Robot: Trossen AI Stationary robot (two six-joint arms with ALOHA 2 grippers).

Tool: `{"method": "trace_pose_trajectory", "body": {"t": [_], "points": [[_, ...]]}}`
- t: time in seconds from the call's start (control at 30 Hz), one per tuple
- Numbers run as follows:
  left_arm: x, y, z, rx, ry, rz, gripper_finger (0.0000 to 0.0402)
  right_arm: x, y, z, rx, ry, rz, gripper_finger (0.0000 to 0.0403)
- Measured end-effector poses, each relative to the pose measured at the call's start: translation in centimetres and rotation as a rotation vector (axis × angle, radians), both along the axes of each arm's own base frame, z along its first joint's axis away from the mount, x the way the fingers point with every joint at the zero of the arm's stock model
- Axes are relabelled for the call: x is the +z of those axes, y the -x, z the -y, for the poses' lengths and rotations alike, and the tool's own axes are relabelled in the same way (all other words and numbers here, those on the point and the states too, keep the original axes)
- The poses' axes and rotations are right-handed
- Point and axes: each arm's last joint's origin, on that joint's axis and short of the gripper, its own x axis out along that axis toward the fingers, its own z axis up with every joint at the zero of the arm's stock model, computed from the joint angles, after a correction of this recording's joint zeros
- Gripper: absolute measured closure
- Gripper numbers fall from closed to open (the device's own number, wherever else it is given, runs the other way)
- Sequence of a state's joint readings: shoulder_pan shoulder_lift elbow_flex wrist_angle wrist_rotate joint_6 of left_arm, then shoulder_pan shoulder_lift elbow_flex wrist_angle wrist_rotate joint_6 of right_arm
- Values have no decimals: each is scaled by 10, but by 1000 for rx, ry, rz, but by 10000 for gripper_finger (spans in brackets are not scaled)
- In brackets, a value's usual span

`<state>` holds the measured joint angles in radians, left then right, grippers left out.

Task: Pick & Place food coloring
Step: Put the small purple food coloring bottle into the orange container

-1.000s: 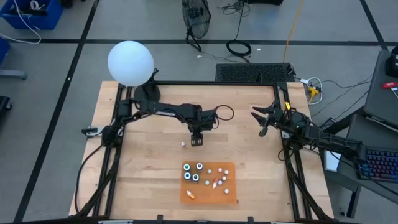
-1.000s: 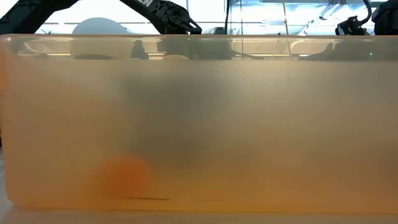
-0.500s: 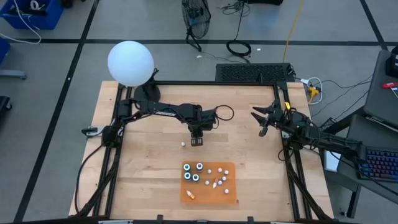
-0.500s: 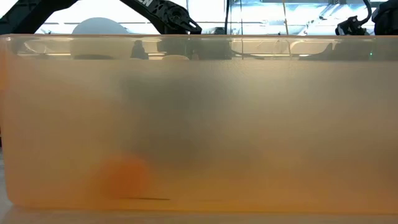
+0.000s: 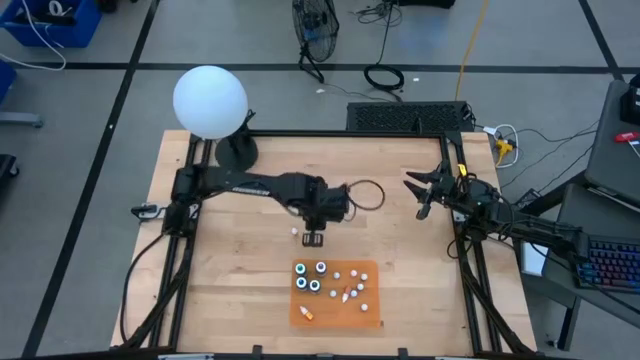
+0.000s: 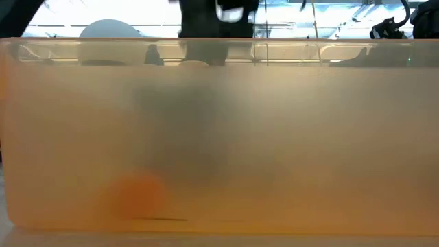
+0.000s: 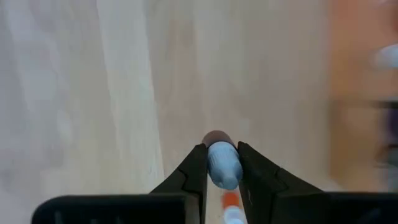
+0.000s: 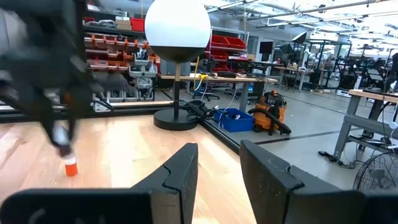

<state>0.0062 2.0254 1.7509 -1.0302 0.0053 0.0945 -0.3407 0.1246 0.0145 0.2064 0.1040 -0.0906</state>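
Workshop floor w/ cables and a fan surrounds a wooden table seen from above, dark frame rails down both sides. Far left on the table stands a lamp w/ a big white globe on a black round base; the right wrist view shows the same globe over the boards, shelves of bins behind.

Left arm reaches from the left rail toward table centre. The left gripper hangs just far of the orange mat, fingers narrow and clamped on one dropper bottle — whitish body pinched between both fingers, dark tip pointing away toward the wood. In the right wrist view that bottle shows its dark end lowest; whether it touches the boards I can't tell.

Right arm waits at the right rail, right gripper over the far-right part of the table, fingers spread apart w/ nothing between them.

Orange mat lies near-centre. On it, four dark round bottles w/ pale teal tops cluster at its far-left corner; small white droppers scatter to their right, one orange-tipped dropper at the near-left — the rest of the food colouring.

Low view is blocked by a translucent orange bin wall.

One tiny white speck sits on the wood just left of the left gripper.
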Motion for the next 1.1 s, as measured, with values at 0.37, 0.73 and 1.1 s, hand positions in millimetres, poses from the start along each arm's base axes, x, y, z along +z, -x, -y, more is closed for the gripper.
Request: {"method": "trace_pose_trajectory", "body": {"t": [0.37,0.73,1.1], "points": [[89,-14,98,-154,-186,128,340,0,0,0,0,1,1,293],[29,-38,127,-193,-104,45,340,0,0,0,0,0,1,293],[-4,-55,143,-240,-26,53,340,0,0,0,0,0,-1,293]]}}
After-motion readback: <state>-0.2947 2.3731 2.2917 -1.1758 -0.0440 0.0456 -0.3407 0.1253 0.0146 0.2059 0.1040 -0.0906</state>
